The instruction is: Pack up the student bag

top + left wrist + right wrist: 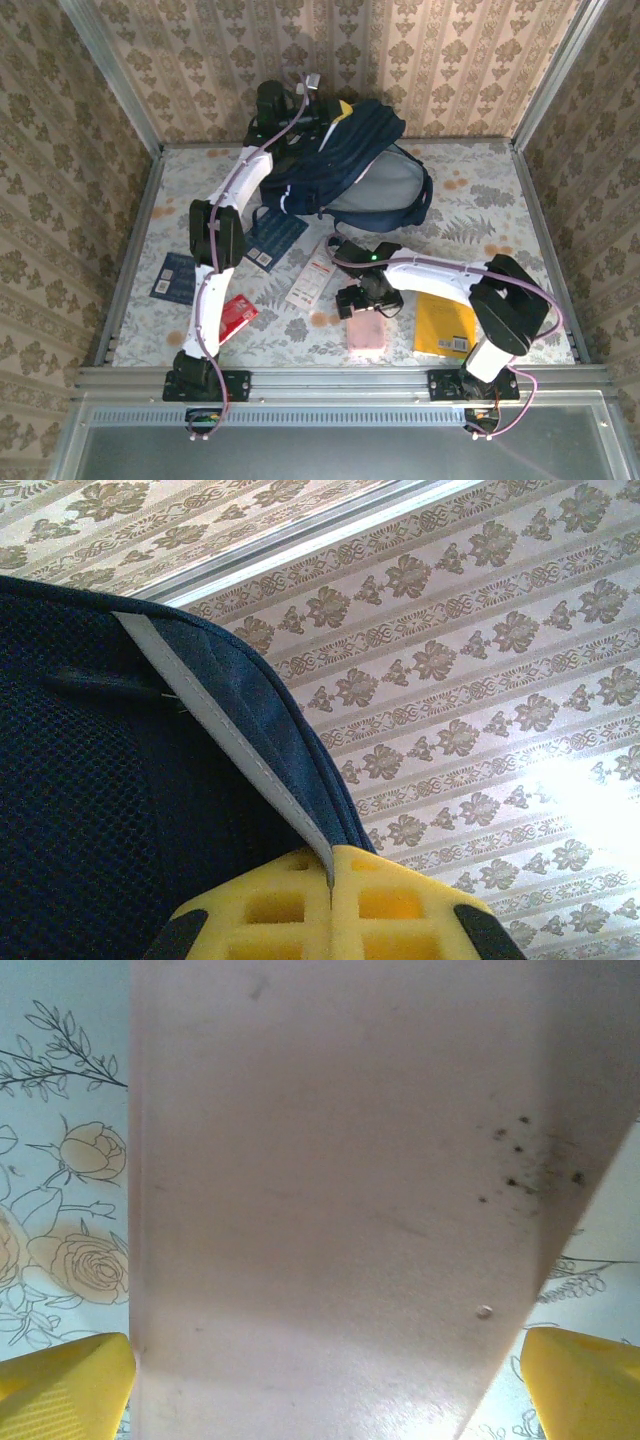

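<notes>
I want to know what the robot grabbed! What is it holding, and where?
The left gripper pinches the student bag by its white-trimmed edge. The right gripper straddles a pink pad; it is not gripping it yet.

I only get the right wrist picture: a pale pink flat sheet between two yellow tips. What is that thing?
Observer: From above, it's a small pink rectangular pad lying flat near a yellow book.
Operator: Where's the bag?
Observer: The big navy fabric backpack sits at the far side of the table, mouth open.
Operator: And the other arm?
Observer: The left gripper is pinched shut on the backpack's white-striped edge.
</notes>
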`<control>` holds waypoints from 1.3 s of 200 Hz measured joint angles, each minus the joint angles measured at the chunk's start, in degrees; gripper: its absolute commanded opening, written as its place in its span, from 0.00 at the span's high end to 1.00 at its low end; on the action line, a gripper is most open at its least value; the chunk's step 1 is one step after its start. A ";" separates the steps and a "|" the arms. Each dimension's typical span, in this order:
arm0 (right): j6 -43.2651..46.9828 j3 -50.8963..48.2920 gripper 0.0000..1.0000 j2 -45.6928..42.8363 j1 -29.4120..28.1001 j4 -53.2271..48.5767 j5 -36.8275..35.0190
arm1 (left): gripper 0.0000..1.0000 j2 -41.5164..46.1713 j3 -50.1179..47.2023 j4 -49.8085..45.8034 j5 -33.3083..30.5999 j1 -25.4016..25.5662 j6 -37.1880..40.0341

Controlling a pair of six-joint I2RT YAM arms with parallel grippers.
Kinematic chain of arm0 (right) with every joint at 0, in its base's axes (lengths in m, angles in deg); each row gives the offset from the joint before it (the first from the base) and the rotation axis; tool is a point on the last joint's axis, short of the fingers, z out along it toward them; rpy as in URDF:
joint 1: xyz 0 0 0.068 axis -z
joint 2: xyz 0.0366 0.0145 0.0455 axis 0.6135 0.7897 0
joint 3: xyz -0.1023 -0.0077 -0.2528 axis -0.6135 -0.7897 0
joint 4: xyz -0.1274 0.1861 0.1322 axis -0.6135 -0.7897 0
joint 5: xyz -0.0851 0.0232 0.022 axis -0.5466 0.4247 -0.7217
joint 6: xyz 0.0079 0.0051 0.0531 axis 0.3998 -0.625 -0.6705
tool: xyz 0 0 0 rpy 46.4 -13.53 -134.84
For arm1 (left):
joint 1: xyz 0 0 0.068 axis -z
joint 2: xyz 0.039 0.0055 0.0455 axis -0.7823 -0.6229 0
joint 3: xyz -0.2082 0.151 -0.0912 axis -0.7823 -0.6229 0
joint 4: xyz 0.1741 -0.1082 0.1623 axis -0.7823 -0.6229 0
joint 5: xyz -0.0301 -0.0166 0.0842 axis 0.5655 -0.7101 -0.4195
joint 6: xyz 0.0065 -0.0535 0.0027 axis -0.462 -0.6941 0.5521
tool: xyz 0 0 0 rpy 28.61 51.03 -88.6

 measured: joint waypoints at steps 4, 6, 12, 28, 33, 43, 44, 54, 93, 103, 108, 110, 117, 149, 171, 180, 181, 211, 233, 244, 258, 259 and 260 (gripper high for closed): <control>0.00 0.26 0.00 0.59 -0.17 -0.02 0.00 | 1.00 0.00 0.00 0.00 -0.02 0.00 0.00; 0.00 0.39 0.00 0.92 -0.26 -0.02 0.00 | 1.00 0.00 0.00 0.00 0.00 0.00 0.00; 0.00 0.98 0.00 1.62 -0.50 -0.22 0.07 | 1.00 0.00 0.00 0.00 -0.02 0.00 0.02; 0.04 2.78 0.00 3.19 -1.18 -0.46 0.17 | 1.00 0.00 0.00 0.00 -0.02 0.00 0.00; 0.04 3.19 0.00 3.58 -1.36 -0.55 0.20 | 1.00 0.00 0.00 0.00 -0.02 0.00 0.00; 0.07 4.20 0.00 4.42 -1.73 -0.90 0.20 | 1.00 0.00 0.00 0.00 0.00 0.00 0.00; 0.07 4.26 0.00 4.46 -1.75 -0.94 0.20 | 1.00 0.00 0.00 0.00 0.00 0.00 -0.02; 0.09 5.18 0.00 5.29 -2.01 -1.49 -0.04 | 1.00 0.00 0.00 0.00 0.00 0.00 -0.13; 0.24 8.41 0.00 7.87 -3.50 -4.13 -2.58 | 1.00 0.00 0.00 0.24 -0.02 0.00 -0.39; 0.26 8.74 0.00 8.85 -3.87 -4.24 -4.22 | 1.00 0.00 0.00 0.42 0.00 0.00 -0.52; 0.26 8.79 0.00 9.70 -4.00 -4.35 -5.01 | 1.00 0.00 0.00 0.44 0.00 0.00 -0.59; 0.24 8.79 0.00 10.12 -4.00 -4.44 -5.33 | 1.00 0.00 0.00 0.48 0.00 0.00 -0.61; 0.26 8.76 0.00 11.30 -4.11 -4.68 -6.36 | 1.00 0.00 0.00 0.59 0.00 0.00 -0.63; 2.23 9.05 0.05 11.19 -3.76 -5.53 -9.51 | 1.00 0.00 0.00 0.83 0.00 0.00 -0.83; 4.61 8.20 0.08 10.16 -1.57 -5.22 -9.81 | 1.00 0.00 0.00 0.83 0.00 0.00 -1.05; 5.51 7.43 0.10 9.29 -0.57 -4.81 -9.62 | 1.00 0.00 0.00 0.87 0.00 0.00 -1.20; 5.62 7.37 0.10 9.20 -0.50 -4.79 -9.57 | 1.00 0.00 0.00 0.87 0.00 0.00 -1.20; 8.68 4.72 0.13 5.57 1.81 -3.10 -7.69 | 1.00 0.00 0.00 0.87 0.00 0.00 -1.22; 10.34 3.72 0.14 2.27 2.12 -2.08 -6.21 | 1.00 0.00 0.00 0.83 0.00 0.00 -1.22; 11.06 3.13 0.14 -0.07 2.19 -1.16 -5.79 | 1.00 0.00 0.00 0.81 0.00 0.00 -1.22; 11.80 1.75 0.16 -4.46 2.49 0.48 -4.92 | 1.00 0.00 0.00 0.81 0.02 0.00 -1.20; 11.91 1.68 0.17 -4.72 2.49 0.55 -4.85 | 1.00 0.00 0.00 0.81 0.02 0.00 -1.22; 11.91 1.57 0.17 -5.11 2.51 0.61 -4.81 | 1.00 0.00 0.00 0.83 0.00 0.00 -1.20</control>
